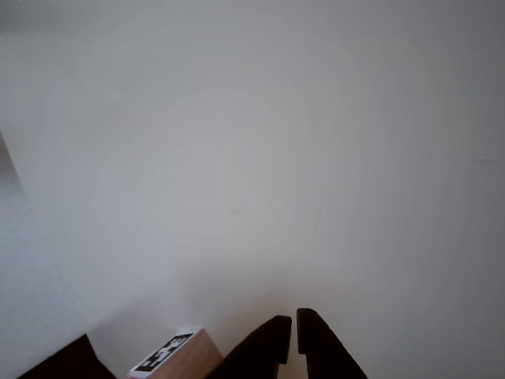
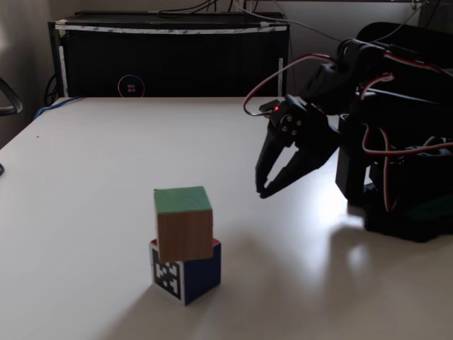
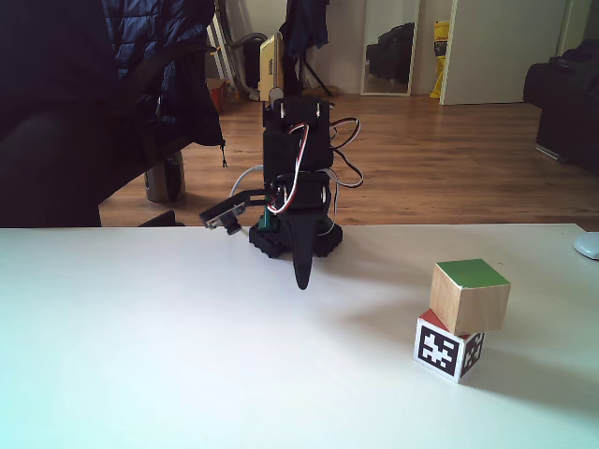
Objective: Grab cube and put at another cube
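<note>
You are looking at the cube (image 2: 183,223), green face up, sitting slightly askew on top of another cube (image 2: 186,272), which is resting on the white tabletop (image 2: 85,184). Your end effector (image 2: 263,191) is hanging above the tabletop well apart from another cube, its jaws nearly together and gripping nothing, tips pointing down.

White worktop (image 3: 140,355) in foreground; wooden floor (image 3: 449,168) beyond; dark jacket (image 3: 140,56) at 10 o'clock; mirror (image 3: 391,47) and pale door (image 3: 501,47) toward 1 o'clock; black cabinet (image 2: 170,60) behind worktop.
</note>
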`<state>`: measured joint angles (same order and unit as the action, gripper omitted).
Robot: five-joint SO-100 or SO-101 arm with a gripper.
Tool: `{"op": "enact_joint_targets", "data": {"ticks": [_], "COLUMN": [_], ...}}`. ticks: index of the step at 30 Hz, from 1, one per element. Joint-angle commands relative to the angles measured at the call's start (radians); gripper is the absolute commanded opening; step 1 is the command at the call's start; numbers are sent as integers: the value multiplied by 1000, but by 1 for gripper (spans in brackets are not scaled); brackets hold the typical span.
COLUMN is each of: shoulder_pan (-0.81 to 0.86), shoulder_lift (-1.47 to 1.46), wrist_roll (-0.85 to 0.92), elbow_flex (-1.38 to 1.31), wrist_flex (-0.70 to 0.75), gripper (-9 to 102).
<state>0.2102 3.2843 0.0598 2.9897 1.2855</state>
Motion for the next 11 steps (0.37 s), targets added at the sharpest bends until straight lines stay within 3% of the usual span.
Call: {"op": "enact_joint_targets", "data": {"ticks": [1, 11], "shoulder_pan": [-8, -3], "shoulder_lift": [5, 5], "wrist_roll": [15, 11], "elbow_flex": [-21, -21], "wrist_flex": [5, 6], "gripper": [0, 0]}}
